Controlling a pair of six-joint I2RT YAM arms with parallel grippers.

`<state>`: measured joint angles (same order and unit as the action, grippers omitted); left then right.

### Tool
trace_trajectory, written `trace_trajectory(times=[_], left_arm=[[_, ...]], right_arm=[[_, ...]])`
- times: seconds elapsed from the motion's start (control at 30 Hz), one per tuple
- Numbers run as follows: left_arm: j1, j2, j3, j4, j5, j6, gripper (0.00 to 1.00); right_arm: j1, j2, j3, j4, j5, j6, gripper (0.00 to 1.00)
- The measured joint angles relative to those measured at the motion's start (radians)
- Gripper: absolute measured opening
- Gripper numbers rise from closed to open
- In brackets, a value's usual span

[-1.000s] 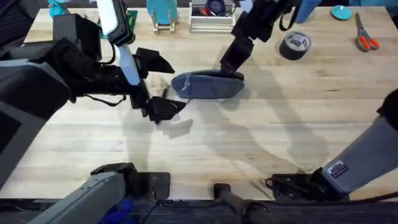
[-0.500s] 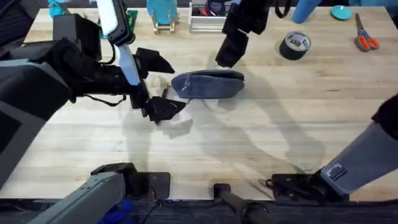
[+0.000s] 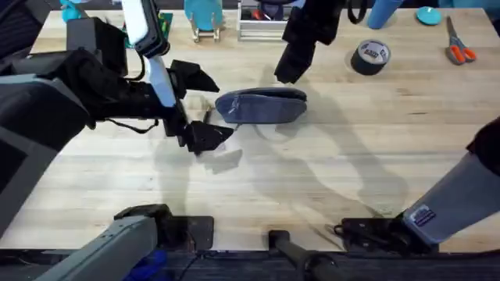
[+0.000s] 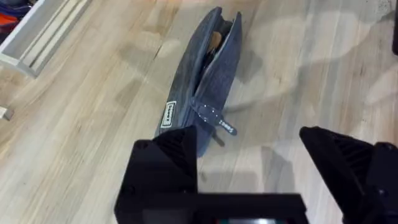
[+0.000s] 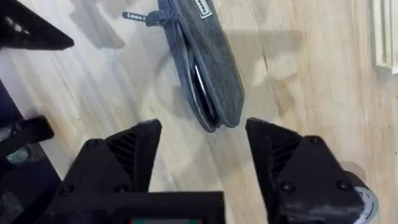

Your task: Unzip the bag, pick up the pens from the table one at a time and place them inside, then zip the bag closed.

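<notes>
The blue-grey bag (image 3: pixel 262 107) lies on the table (image 3: pixel 328 179) with its zipper open along the top. In the left wrist view the bag (image 4: pixel 202 81) gapes, its zipper pull (image 4: pixel 216 118) hanging at the near end. In the right wrist view a thin bright sliver shows inside the slit of the bag (image 5: pixel 214 59). My left gripper (image 3: pixel 205 107) stands open just left of the bag, fingers (image 4: pixel 168 165) wide apart and empty. My right gripper (image 3: pixel 287 69) hovers open above the bag's far side, fingers (image 5: pixel 124 155) spread and empty.
A roll of dark tape (image 3: pixel 370 56) and orange-handled scissors (image 3: pixel 459 48) lie at the back right. A white rack (image 3: pixel 266 27) and a blue stand (image 3: pixel 205 19) sit along the back edge. Bare tabletop extends in front of the bag.
My right gripper has barely moved above the bag's far side. The left arm and the bag have stayed still.
</notes>
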<state>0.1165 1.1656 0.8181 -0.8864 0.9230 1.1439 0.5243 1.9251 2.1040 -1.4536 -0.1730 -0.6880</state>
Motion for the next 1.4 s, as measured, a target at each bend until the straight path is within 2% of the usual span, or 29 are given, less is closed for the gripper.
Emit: trace_trajectory(times=[0.07, 0.13, 0.27, 0.37, 0.4, 1.23, 1.37, 1.4], left_arm=[[0.0, 0.0, 0.0, 0.0, 0.0, 0.0, 0.993], [0.0, 0.0, 0.0, 0.0, 0.0, 0.0, 0.993], [0.0, 0.0, 0.0, 0.0, 0.0, 0.0, 0.993], [0.0, 0.0, 0.0, 0.0, 0.0, 0.0, 0.993], [0.0, 0.0, 0.0, 0.0, 0.0, 0.0, 0.993], [0.0, 0.0, 0.0, 0.0, 0.0, 0.0, 0.993], [0.0, 0.0, 0.0, 0.0, 0.0, 0.0, 0.993], [0.0, 0.0, 0.0, 0.0, 0.0, 0.0, 0.993]], right_arm=[[0.0, 0.007, 0.001, -0.003, -0.001, 0.0, 0.789], [0.0, 0.017, 0.001, -0.003, -0.003, 0.0, 0.703], [0.0, 0.044, 0.001, -0.003, -0.003, 0.0, 0.394], [0.0, 0.062, 0.001, -0.003, -0.006, 0.0, 0.087], [0.0, 0.067, 0.001, -0.003, -0.007, 0.0, 0.048], [0.0, 0.089, -0.002, 0.019, -0.061, -0.046, 0.035], [0.0, 0.091, -0.04, 0.046, -0.068, -0.054, 0.033], [0.0, 0.095, -0.088, 0.08, -0.068, -0.055, 0.034]])
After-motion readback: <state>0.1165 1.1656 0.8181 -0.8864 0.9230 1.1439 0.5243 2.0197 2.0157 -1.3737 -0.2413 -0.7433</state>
